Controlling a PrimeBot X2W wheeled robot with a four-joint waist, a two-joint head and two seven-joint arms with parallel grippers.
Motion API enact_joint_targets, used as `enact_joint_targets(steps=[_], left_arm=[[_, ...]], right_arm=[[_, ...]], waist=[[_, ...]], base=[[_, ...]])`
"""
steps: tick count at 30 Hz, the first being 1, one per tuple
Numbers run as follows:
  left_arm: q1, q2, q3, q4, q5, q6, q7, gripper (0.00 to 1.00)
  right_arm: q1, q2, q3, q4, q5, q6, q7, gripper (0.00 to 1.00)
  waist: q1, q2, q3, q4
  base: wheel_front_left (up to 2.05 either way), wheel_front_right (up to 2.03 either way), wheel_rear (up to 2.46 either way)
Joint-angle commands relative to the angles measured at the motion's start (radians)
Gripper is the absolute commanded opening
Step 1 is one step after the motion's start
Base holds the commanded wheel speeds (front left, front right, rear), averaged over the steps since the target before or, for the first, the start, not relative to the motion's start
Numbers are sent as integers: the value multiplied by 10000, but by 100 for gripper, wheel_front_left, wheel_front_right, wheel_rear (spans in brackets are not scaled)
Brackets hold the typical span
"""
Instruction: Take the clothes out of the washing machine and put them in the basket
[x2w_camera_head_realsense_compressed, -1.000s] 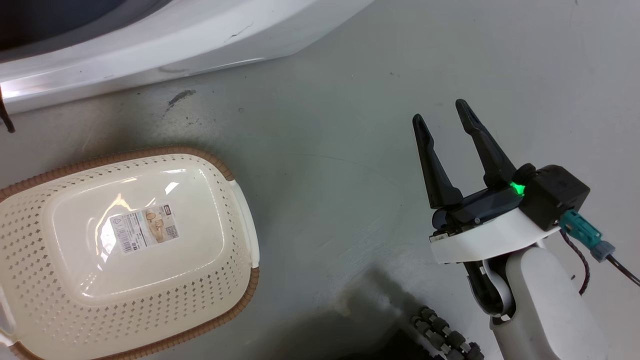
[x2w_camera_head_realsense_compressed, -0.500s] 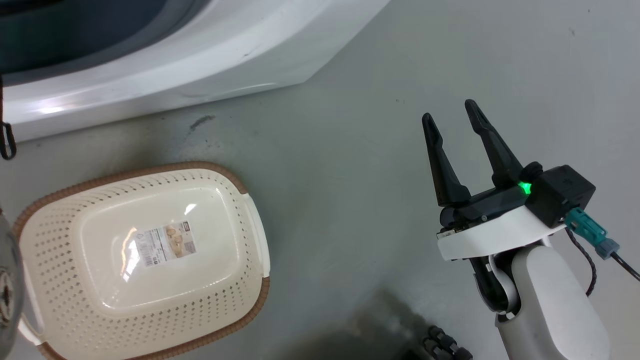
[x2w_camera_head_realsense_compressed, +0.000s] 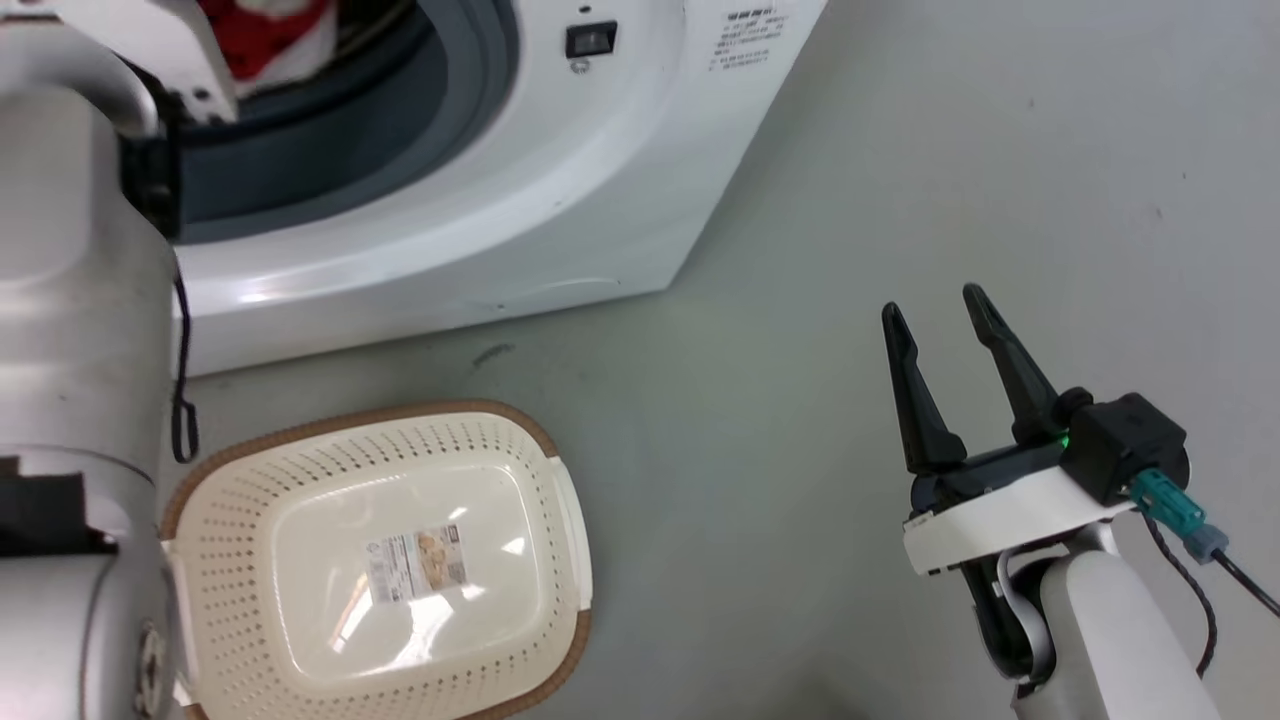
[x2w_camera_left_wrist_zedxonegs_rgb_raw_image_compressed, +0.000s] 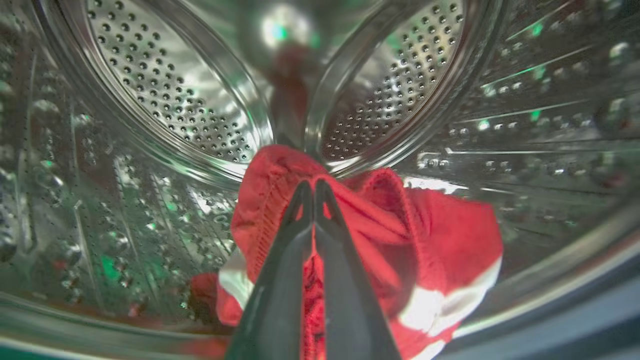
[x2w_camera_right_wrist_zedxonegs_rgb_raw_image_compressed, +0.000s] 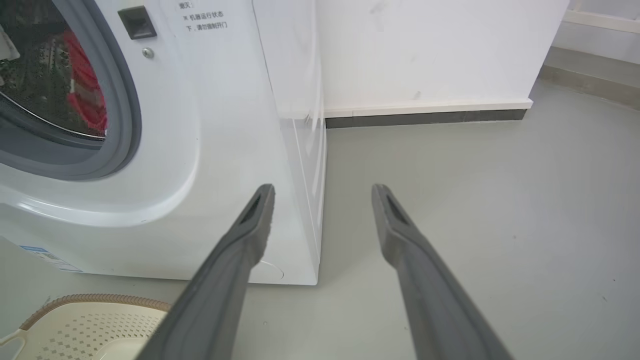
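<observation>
**Head view.** The washing machine (x2w_camera_head_realsense_compressed: 560, 200) takes up the upper left of the frame, its grey door ring (x2w_camera_head_realsense_compressed: 400, 130) facing the camera. A patch of the red-and-white clothes (x2w_camera_head_realsense_compressed: 260, 35) shows at the top edge, inside the opening. The pale left forearm (x2w_camera_head_realsense_compressed: 70, 300) runs up the left edge towards that opening. The basket (x2w_camera_head_realsense_compressed: 450, 415) stands on the floor (x2w_camera_head_realsense_compressed: 800, 300) at lower left, in front of the machine and apart from it. A printed label (x2w_camera_head_realsense_compressed: 415, 565) lies on the basket's bottom. The right pincer (x2w_camera_head_realsense_compressed: 930, 300) is at lower right, above the floor and well apart from the basket. Its two fingers are spread wide and hold nothing.

**Left wrist view.** The left pincer (x2w_camera_left_wrist_zedxonegs_rgb_raw_image_compressed: 314, 187) is inside the perforated steel drum (x2w_camera_left_wrist_zedxonegs_rgb_raw_image_compressed: 175, 100). Its fingers are pressed together at the tips, pinching a raised fold of the clothes. The rest of the garment lies bunched at centre and lower right of the frame, on the drum's lower wall.

**Right wrist view.** The spread fingers frame the machine's lower front corner. The basket's rim sits at lower left.
</observation>
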Motion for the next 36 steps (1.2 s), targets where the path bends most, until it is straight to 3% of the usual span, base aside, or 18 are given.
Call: enact_joint_targets(steps=[1, 10, 26, 31, 36], left_arm=[[405, -148, 111, 42, -166, -75, -125, 0], [2143, -597, 636, -873, -869, -493, -229, 0], [6258, -1678, 611, -4843, -650, -941, -222, 0], [7781, -1992, 478, -6248, -654, -981, -215, 0], [9513, -2246, 244, -7424, -666, -703, -204, 0]], right_arm=[[202, 4, -75, 93, -100, -5, -29, 100], [960, 2, -416, 366, -254, -7, -29, 100], [2149, 4, -932, 606, -421, -5, -29, 100], [2410, 4, -1049, 545, -431, -5, 10, 100], [2622, 4, -1075, 454, -424, -5, 55, 100]], waist=[[1, 0, -728, 342], [1, 0, -2128, 836], [1, 0, -3998, 1713], [1, 0, -4279, 1902], [1, 0, -4426, 2059]], base=[[0, 0, 0], [0, 0, 0], [0, 0, 0], [0, 0, 0], [0, 0, 0]])
